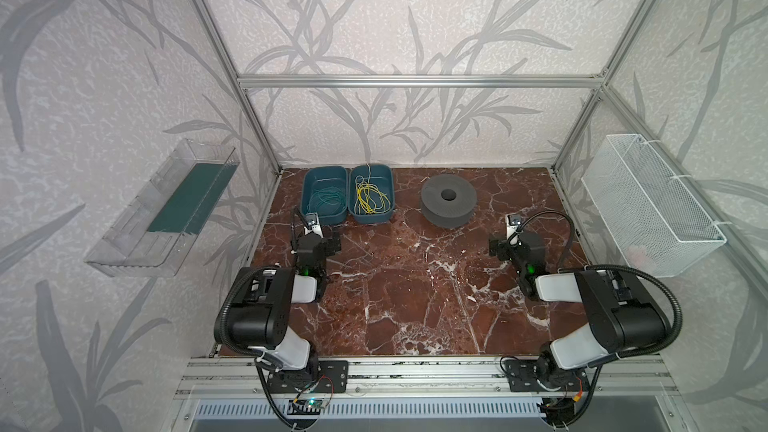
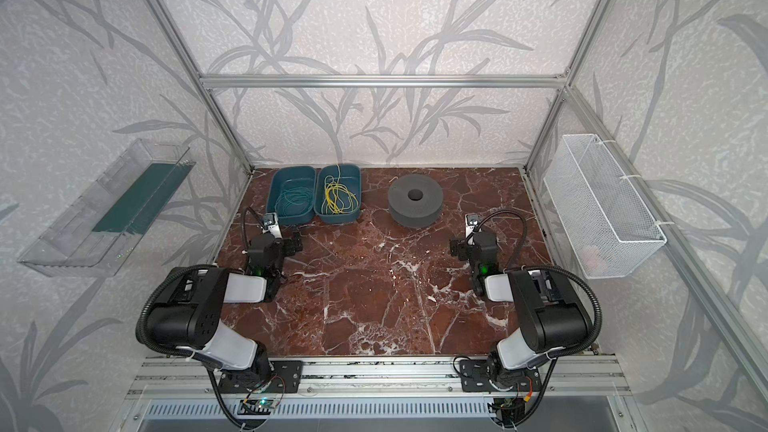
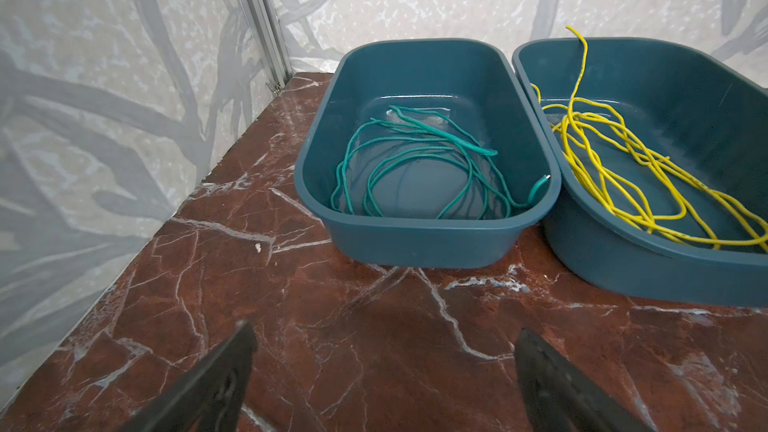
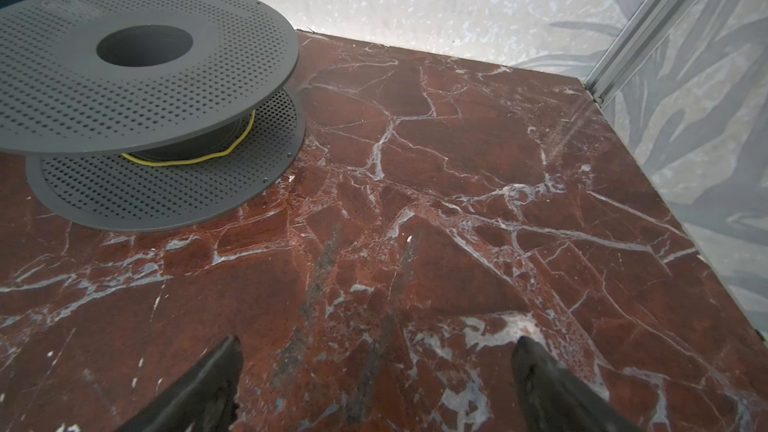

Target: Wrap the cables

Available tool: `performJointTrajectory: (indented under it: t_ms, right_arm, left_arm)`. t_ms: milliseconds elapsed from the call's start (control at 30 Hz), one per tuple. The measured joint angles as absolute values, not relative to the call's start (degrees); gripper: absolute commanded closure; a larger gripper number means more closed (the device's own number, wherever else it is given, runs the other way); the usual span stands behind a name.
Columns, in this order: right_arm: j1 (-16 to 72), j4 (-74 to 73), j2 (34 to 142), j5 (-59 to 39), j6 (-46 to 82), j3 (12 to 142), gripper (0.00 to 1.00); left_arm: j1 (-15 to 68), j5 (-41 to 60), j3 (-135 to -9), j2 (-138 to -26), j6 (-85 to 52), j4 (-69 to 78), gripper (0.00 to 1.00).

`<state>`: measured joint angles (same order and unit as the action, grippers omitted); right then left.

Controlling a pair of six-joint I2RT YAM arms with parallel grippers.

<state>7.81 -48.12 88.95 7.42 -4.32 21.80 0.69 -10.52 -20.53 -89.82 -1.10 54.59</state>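
Evidently nothing is being held yet. The left gripper point(image 3: 384, 330) is hovering with its jaws spread wide over the bare worktop point(image 1: 415, 284), and it is facing the two bins. The right gripper point(image 4: 378, 338) is standing equally wide and empty, and it is facing bare worktop to the right of the spool point(image 4: 145, 76).

The cables point(image 1: 371, 197) are lying in a loose yellow tangle inside a teal bin point(image 1: 388, 184) at the back of the worktop, with one end poking up over the far rim. The neighbouring bin point(image 1: 309, 184) is touching it side to side and is keeping the teal wires point(image 1: 328, 201) separate, probably so the colours are not getting mixed.

The grey perforated spool is lying flat on one flange, near the bins but apart from them. That is leaving its core open for winding. A yellow strand point(image 4: 187, 160) is already running around that core in the right wrist view. Judging by this layout, one arm is being readied to fetch cable and the other to tend the spool.

The worktop is showing as polished red-brown marble with white veins, so thin wire is likely sliding easily on it. An aluminium frame point(image 1: 415, 80) and leaf-patterned walls are enclosing the cell. A clear tray point(image 1: 137, 238) and a white mesh basket point(image 1: 648, 201) are hanging on opposite side walls.
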Motion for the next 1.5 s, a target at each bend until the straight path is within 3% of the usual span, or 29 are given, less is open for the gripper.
performJointTrajectory:
  t_ms: [1500]
  right_arm:
    - [7.2, -48.1, 88.9, 6.4, -4.3, 21.8, 0.01]
  left_arm:
    - [0.6, -11.5, -20.5, -89.8, -1.7, 54.4, 0.01]
